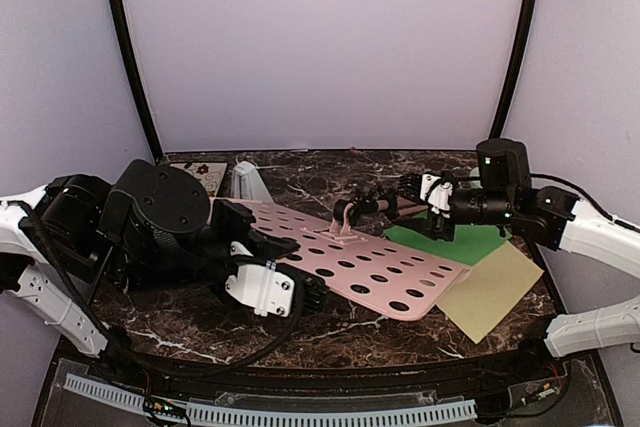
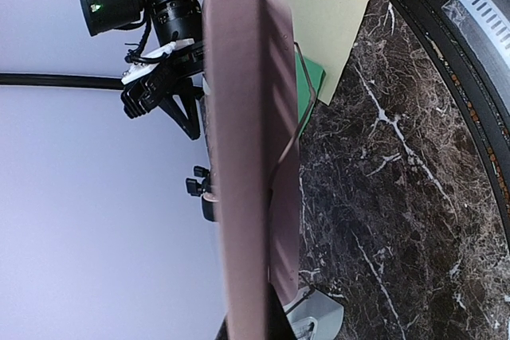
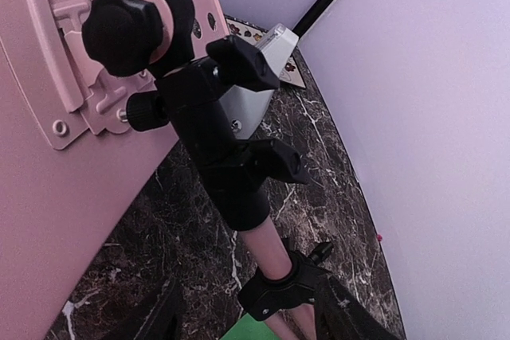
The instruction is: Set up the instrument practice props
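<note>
The pink music stand is held tipped above the table, its hole-dotted desk (image 1: 370, 265) facing up. My left gripper (image 1: 312, 294) is shut on the desk's near left edge, which runs edge-on up the left wrist view (image 2: 239, 157). My right gripper (image 1: 395, 197) is open, and its fingers (image 3: 351, 316) straddle the stand's pink pole (image 3: 271, 248) just below the black collar (image 3: 215, 141), with a gap on the left side. The green page (image 1: 460, 242) and the pale-yellow page (image 1: 490, 292) lie flat at the right. The grey-white metronome (image 1: 245, 182) stands at the back left.
A flower-patterned card (image 1: 200, 175) lies at the back left beside the metronome. Curved black posts and pale walls close in the back and sides. The desk's far corner overlaps the green page.
</note>
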You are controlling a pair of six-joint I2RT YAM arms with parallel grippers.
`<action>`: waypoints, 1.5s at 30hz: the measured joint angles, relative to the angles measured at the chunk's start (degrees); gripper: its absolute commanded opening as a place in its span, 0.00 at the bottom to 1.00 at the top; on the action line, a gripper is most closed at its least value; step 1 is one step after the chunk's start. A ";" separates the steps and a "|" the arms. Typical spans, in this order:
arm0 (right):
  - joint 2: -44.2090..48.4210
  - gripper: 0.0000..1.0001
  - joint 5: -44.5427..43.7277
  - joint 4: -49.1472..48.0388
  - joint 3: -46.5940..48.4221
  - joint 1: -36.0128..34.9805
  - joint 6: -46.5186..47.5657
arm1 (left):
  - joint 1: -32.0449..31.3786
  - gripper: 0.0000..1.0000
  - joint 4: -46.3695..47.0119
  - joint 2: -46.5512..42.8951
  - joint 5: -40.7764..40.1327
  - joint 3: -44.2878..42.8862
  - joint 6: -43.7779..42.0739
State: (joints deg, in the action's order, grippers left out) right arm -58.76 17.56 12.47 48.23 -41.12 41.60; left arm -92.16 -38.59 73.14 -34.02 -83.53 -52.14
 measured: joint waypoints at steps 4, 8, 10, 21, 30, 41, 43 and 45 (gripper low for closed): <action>-2.43 0.54 -0.85 -0.55 1.16 -1.20 1.09 | -0.11 0.00 -0.11 0.02 0.04 0.00 -0.26; -4.87 0.50 -2.14 -0.70 2.62 -2.14 2.80 | -0.22 0.00 -0.13 0.04 0.02 0.00 -0.85; -5.81 0.49 -2.89 -0.92 3.08 -2.60 3.82 | -0.26 0.00 -0.13 0.04 0.04 0.00 -1.20; -10.95 0.41 -6.03 -3.19 3.54 -3.58 6.62 | -0.33 0.00 -0.11 0.28 0.15 -0.02 -2.40; -14.25 0.11 -7.48 -5.49 4.63 -4.15 7.39 | -0.33 0.00 -0.09 0.28 -0.15 -0.02 -3.15; -14.45 0.00 -9.77 -7.10 5.46 -4.72 11.85 | -0.76 0.92 14.19 -4.15 -6.19 1.57 -8.37; -14.45 0.00 -10.21 -7.39 5.49 -4.70 11.21 | -0.81 0.96 18.18 -5.97 -7.98 2.91 -9.60; -14.38 0.00 -10.40 -7.61 5.49 -4.70 10.62 | -1.01 0.99 21.09 -7.50 -9.53 4.20 -11.10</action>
State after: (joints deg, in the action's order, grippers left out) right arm -73.14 7.16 4.86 53.71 -45.82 52.23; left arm -93.17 -17.50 65.65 -43.55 -79.33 -63.24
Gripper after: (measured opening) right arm 0.147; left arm 0.951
